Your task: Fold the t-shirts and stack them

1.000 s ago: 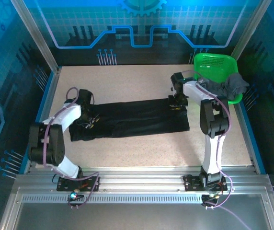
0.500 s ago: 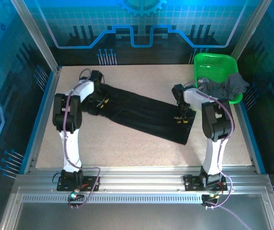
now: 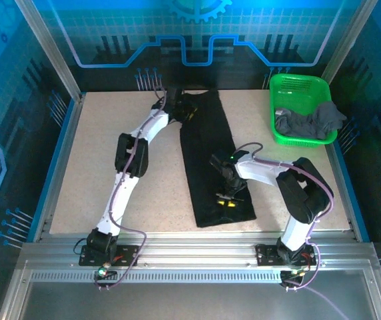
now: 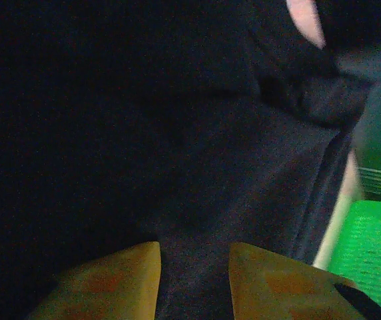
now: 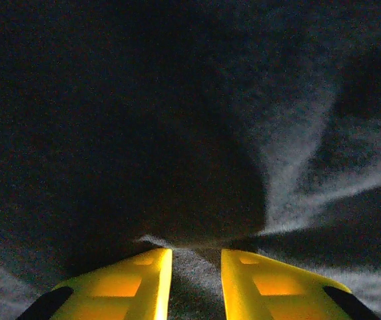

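The black t-shirt (image 3: 210, 157) lies folded into a long narrow strip running from the far middle of the table toward the near edge. My left gripper (image 3: 190, 112) is at its far end, part open over the cloth; in the left wrist view black fabric (image 4: 177, 167) fills the gap between the yellow fingers (image 4: 110, 283). My right gripper (image 3: 225, 198) is at the near end, part open over a raised fold of the shirt (image 5: 197, 193). The dark grey t-shirt (image 3: 310, 121) is bunched in the green basket and hangs over its right rim.
The green mesh basket (image 3: 296, 85) stands at the far right corner; its green mesh (image 4: 377, 247) also appears in the left wrist view. Bare speckled table (image 3: 110, 133) lies left of the strip, and more (image 3: 297, 180) to its right. Blue rails border the sides.
The black strip swung from lying across the table to running far-to-near. My left gripper carried its end to the far middle; my right gripper pulled the other end toward the near edge.
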